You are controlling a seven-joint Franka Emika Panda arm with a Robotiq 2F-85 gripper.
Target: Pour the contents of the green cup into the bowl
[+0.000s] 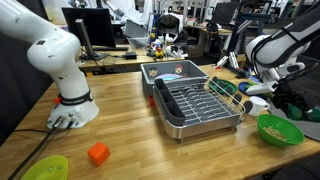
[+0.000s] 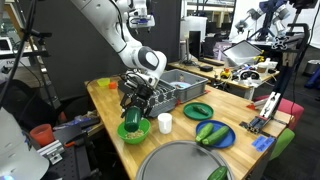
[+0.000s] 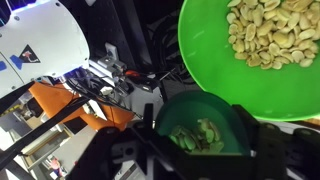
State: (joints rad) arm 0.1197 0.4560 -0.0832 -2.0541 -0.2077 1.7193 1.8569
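A: Where does the arm have the green cup at this moment?

B: Right at the edge of the bowl. In the wrist view the cup overlaps the bowl's lower rim. In an exterior view it hangs just above the bowl, clear of the tabletop

A: And the tool?

B: It is pinching the cup. A dark finger stands on each side of the cup's wall, and the cup fills the gap between the fingers

A: Why would the operator hold it so close to the bowl?

B: Probably so that whatever leaves the cup drops among the yellowish-tan bits in the bowl and not on the wood beside it. A cup held just over the rim has little room to scatter its load

A: Which way does the cup point?

B: Its mouth faces the wrist camera, and greenish bits lie at its bottom, so nothing looks poured out yet. Its long axis seems to tilt about halfway to level, in line with the tool, with the mouth upward. That it leans can be told from the slant of the tool

A: So what does the pour call for?

B: By that reading, the wrist must roll until the cup's axis tips further over and its mouth points down into the bowl
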